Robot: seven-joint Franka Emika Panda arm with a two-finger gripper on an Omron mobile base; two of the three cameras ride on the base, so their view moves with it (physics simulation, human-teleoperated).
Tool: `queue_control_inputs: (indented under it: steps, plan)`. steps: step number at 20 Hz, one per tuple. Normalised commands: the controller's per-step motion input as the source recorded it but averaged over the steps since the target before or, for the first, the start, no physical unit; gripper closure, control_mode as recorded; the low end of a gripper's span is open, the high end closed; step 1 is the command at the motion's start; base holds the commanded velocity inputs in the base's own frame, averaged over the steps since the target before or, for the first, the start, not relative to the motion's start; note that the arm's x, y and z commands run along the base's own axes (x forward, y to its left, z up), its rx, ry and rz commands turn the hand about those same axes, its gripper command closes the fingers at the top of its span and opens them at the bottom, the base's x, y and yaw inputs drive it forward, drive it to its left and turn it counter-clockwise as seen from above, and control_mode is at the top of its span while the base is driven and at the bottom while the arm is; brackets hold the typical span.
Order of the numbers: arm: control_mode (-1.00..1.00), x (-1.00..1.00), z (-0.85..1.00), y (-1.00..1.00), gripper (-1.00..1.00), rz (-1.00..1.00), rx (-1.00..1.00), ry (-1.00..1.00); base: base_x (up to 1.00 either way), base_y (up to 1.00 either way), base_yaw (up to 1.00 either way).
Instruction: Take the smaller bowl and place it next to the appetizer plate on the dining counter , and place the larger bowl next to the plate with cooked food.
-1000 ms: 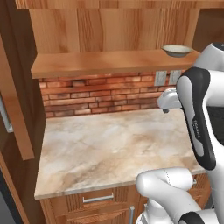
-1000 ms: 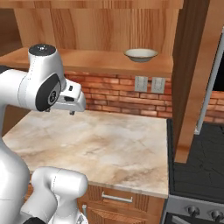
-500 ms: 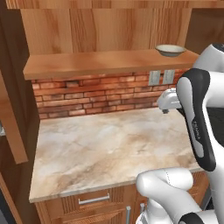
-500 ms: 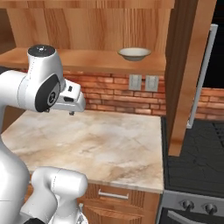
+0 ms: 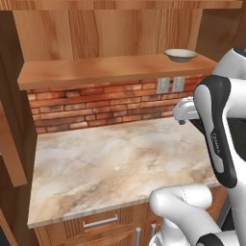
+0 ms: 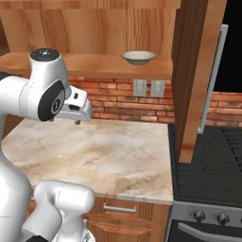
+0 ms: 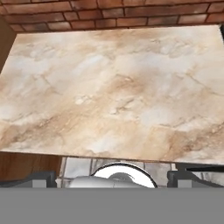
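Nearest, the jaws (image 7: pixel 112 177) stand wide apart and hold nothing, hanging above the marbled desk (image 5: pixel 115 168) over wooden cabinet drawers. Behind the desk runs a red brick wall (image 6: pixel 118 101) with two grey outlets (image 6: pixel 147 88), and a black stove (image 6: pixel 208 165) sits just beside the desk. Farthest back, the smaller bowl (image 6: pixel 138 57) rests upright on the wooden shelf (image 5: pixel 96 69) above the bricks, near its stove-side end.

We see a marbled beige countertop (image 5: pixel 115 166) over wooden cabinets with a metal drawer handle (image 5: pixel 100 223), backed by a red brick wall (image 5: pixel 96 103) carrying two grey outlets (image 6: pixel 149 88). Above runs a wooden shelf (image 5: pixel 101 69) below wood panelling, and a dark stove (image 6: pixel 208 168) stands right of the counter
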Motion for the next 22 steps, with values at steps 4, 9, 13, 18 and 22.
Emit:
queue_control_inputs:
  steps: [4, 9, 13, 18, 22]
  plan:
    - [-1.00, 0.02, 0.01, -0.11, -1.00, -0.09, 0.00, -0.05, 0.03, -0.02, -0.04]
    - [-1.00, 0.00, 0.13, -0.15, -1.00, -0.15, -0.01, -0.19, 0.00, 0.00, 0.00]
    - [-1.00, 0.01, 0.25, -0.03, -1.00, -0.17, 0.00, -0.32, 0.00, 0.00, 0.00]
    - [-1.00, 0.16, 0.70, 0.00, -1.00, -0.16, 0.00, -0.21, 0.00, 0.00, 0.00]
    - [-1.00, 0.11, 0.76, -0.04, -1.00, -0.21, 0.05, -0.09, 0.00, 0.00, 0.00]
